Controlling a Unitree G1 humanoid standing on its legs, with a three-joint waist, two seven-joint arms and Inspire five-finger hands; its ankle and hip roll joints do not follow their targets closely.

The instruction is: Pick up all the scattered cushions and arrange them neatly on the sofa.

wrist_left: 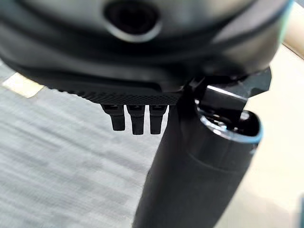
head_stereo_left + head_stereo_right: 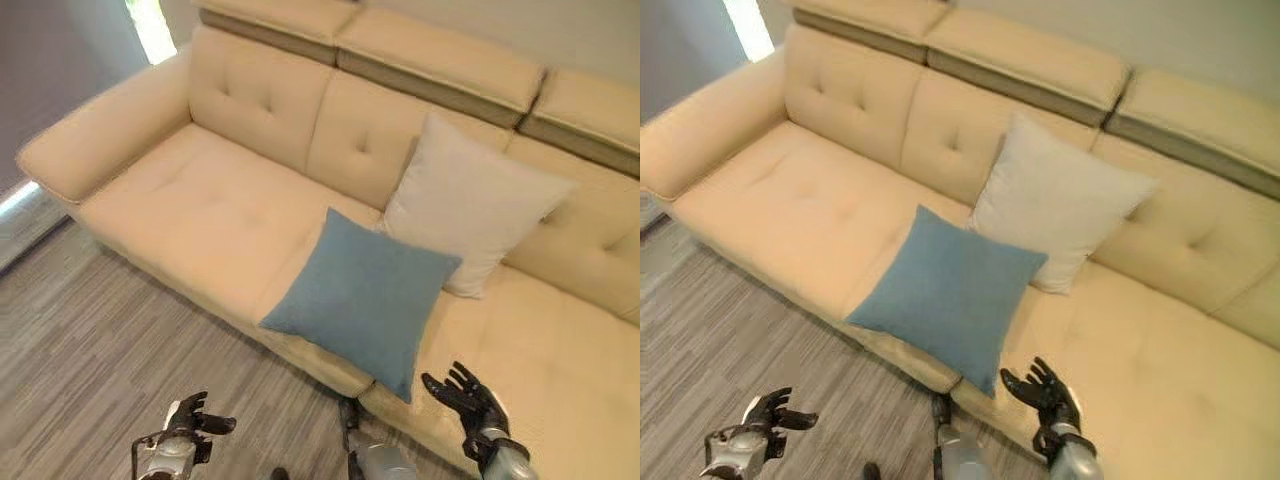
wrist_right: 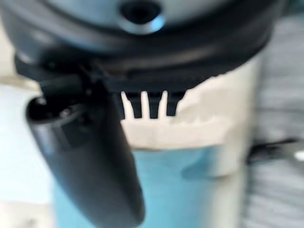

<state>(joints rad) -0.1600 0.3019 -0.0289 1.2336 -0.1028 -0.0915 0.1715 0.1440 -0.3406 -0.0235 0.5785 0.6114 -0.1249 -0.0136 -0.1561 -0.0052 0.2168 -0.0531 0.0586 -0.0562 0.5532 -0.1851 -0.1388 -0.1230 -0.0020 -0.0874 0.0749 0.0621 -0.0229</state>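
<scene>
Resting on cream sofa: blue cushion, white cushion; grey striped floor; both hands released.

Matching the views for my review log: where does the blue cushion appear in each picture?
Left eye view: blue cushion lies mid-frame on the sofa seat, one corner over the front edge.
Right eye view: same cushion, slightly left of centre.
Left wrist view: not in it.
Right wrist view: a blue surface past the right hand.
Shared landmark: the white cushion behind it.
</scene>
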